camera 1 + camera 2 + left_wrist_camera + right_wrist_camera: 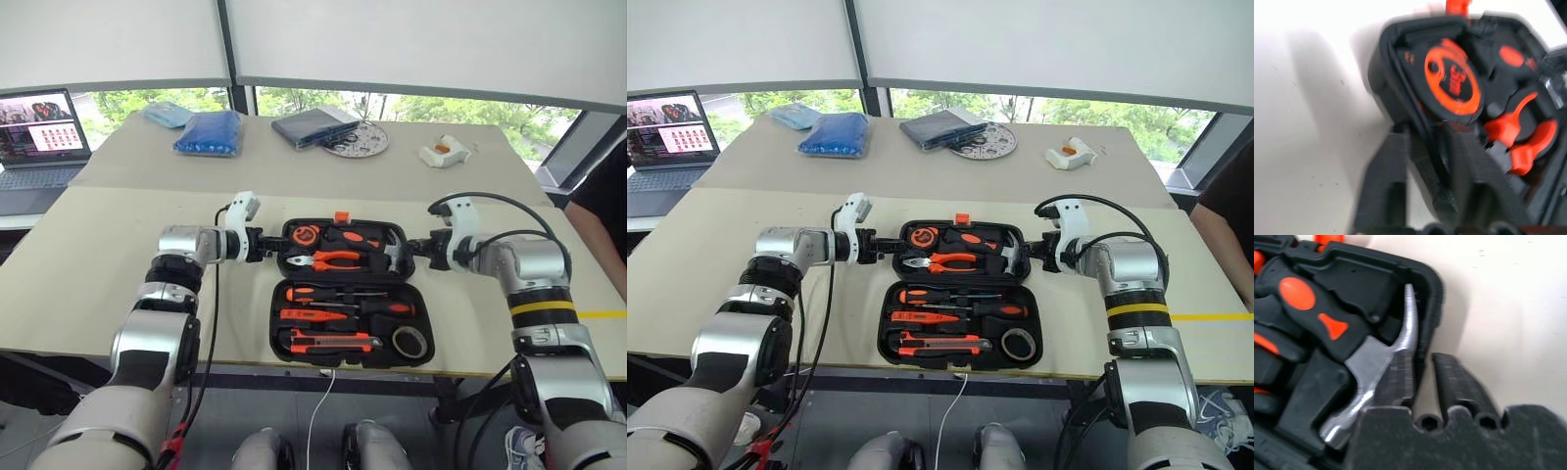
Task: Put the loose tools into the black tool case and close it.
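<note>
Beige tabletop [118,255] runs under a window with half-lowered blinds. Far left, a laptop [39,137] stands open near that edge, and a blue bag [208,132] lies behind the work area.

Moving right, the left gripper [266,245] reaches in level from the left to the far half of the black tool case [345,294]. In the left wrist view its two fingers [1386,181] straddle the case's left rim, one outside the wall and one inside, closed down onto that edge next to an orange-and-black tape measure [1452,78].

The case lies open in the middle of the table near its front edge. Its far half holds the tape measure, orange-handled pliers [333,258] and a hammer [1381,367]. Its near half holds two screwdrivers [338,293], a slim orange screwdriver [312,315], the utility knife [328,341] and the tape roll [409,342], all seated in their slots.

Further right, the right gripper [419,248] meets the far half's right rim. Its fingers [1400,377] pinch that wall, one lying inside against the steel hammer head, the other outside.

Behind, a dark pouch [313,125] and a round disc [358,142] sit on the far table, with a small white object [444,151] to their right.
</note>
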